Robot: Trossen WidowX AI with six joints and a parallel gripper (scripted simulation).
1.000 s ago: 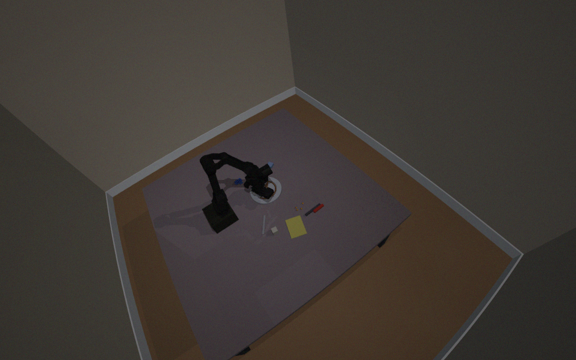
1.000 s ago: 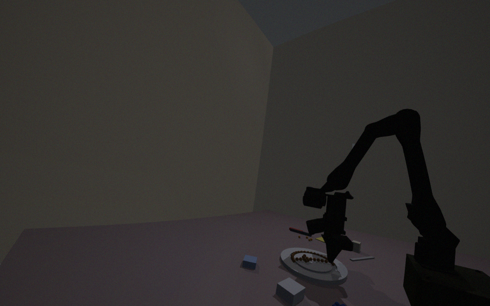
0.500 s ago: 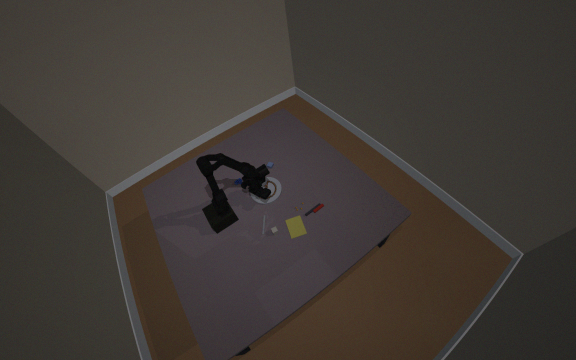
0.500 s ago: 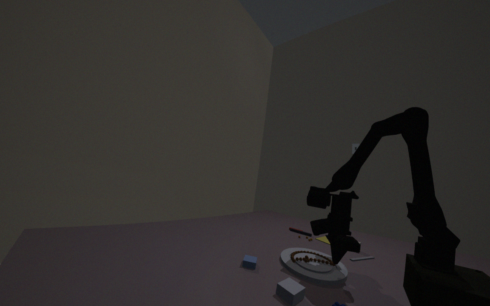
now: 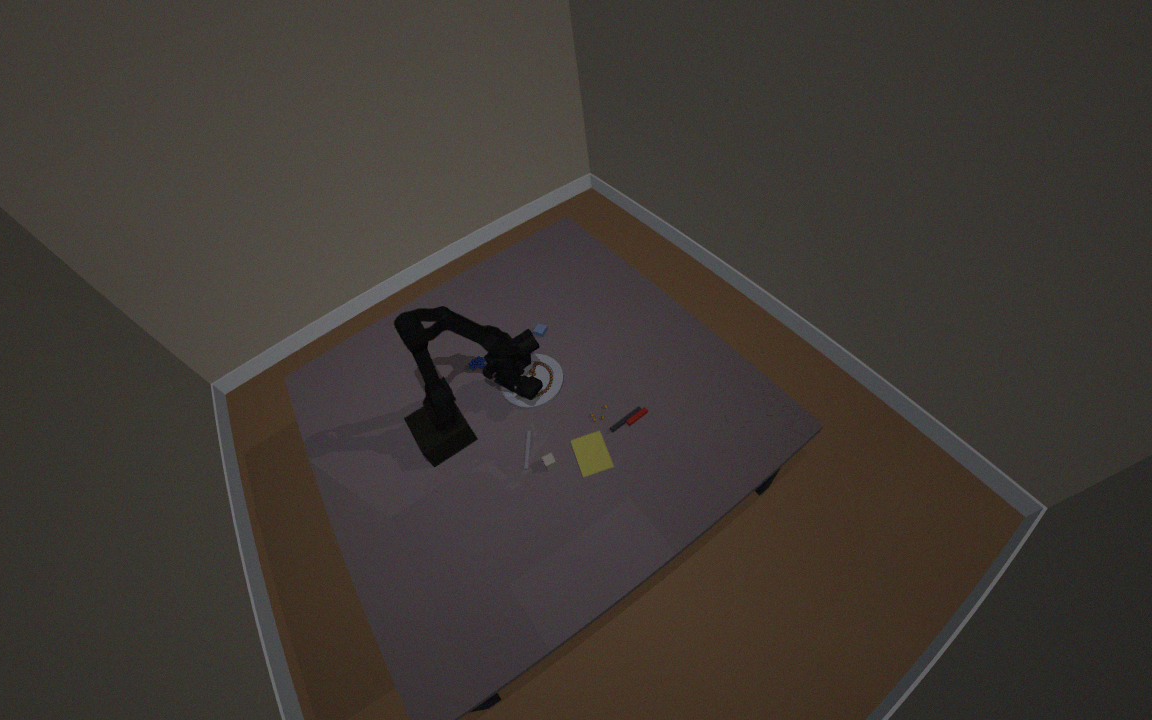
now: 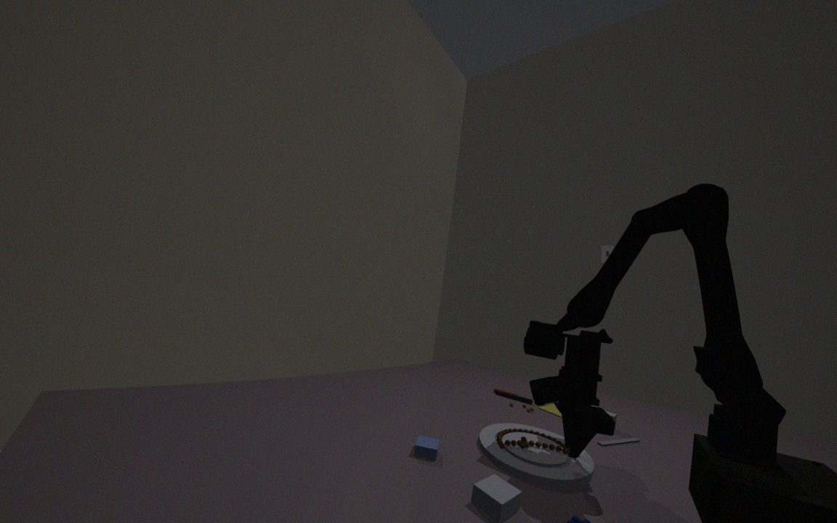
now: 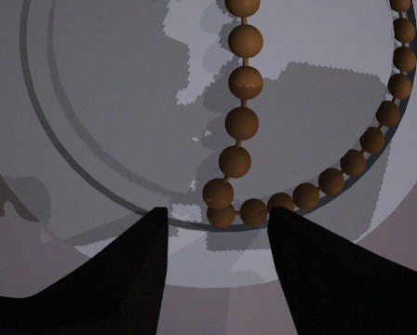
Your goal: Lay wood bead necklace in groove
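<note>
The round bead board [image 5: 558,383] [image 6: 525,473] [image 7: 218,274] is pale grey with a ring groove. The brown wood bead necklace [image 5: 551,377] [image 6: 508,443] [image 7: 241,123] lies on it. In the wrist view one run follows the groove along the right and bottom; another run crosses the inner disc, away from the groove. The left part of the groove in that view holds no beads. My gripper [image 6: 574,454] [image 7: 219,220] is open, its tips low over the board's edge on the robot's side. The bend between the two runs shows between the tips, ungripped. The far part of the necklace is outside the wrist view.
A blue box [image 5: 540,329] [image 6: 426,447], a white box [image 6: 495,497] and a dark blue cluster [image 5: 477,362] are near the board. A white bar [image 5: 527,449], small white cube [image 5: 548,459], yellow sheet [image 5: 592,454], red-and-black marker [image 5: 638,416] and several small orange beads lie on the other side.
</note>
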